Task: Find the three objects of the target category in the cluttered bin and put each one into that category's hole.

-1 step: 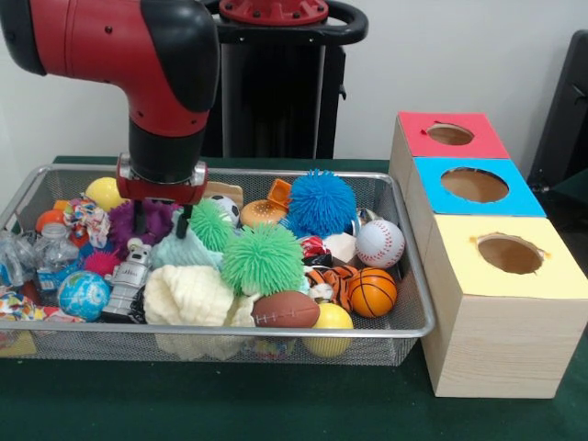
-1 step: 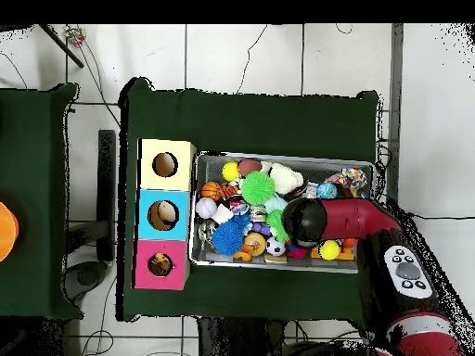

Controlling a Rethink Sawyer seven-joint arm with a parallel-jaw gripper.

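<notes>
The gripper (image 1: 163, 223) hangs low over the wire bin (image 1: 404, 333), with two dark fingers (image 1: 139, 217) spread apart and nothing between them. Directly beneath the fingertips lies one purple spiky toy (image 1: 154, 220); the tips show in front of it and a light blue cloth, but contact cannot be confirmed. Just beside the fingers, toward the boxes, sit two green spiky balls (image 1: 263, 257), and beyond them one blue spiky ball (image 1: 322, 202). Farther from the fingers in the same direction are one baseball (image 1: 379, 243), one basketball (image 1: 372, 292), one small football (image 1: 286, 310) and one yellow ball (image 1: 332, 318) at the bin's near rim. A second yellow ball (image 1: 103, 193) lies behind the fingers, and one globe ball (image 1: 84, 294) lies in front of them. Well apart from the fingers, outside the bin, stand three boxes, each with one round hole: one red box (image 1: 448, 136), one blue box (image 1: 473, 186) and one yellow box (image 1: 510, 256). In the overhead view the arm (image 2: 339, 221) covers the gripper.
</notes>
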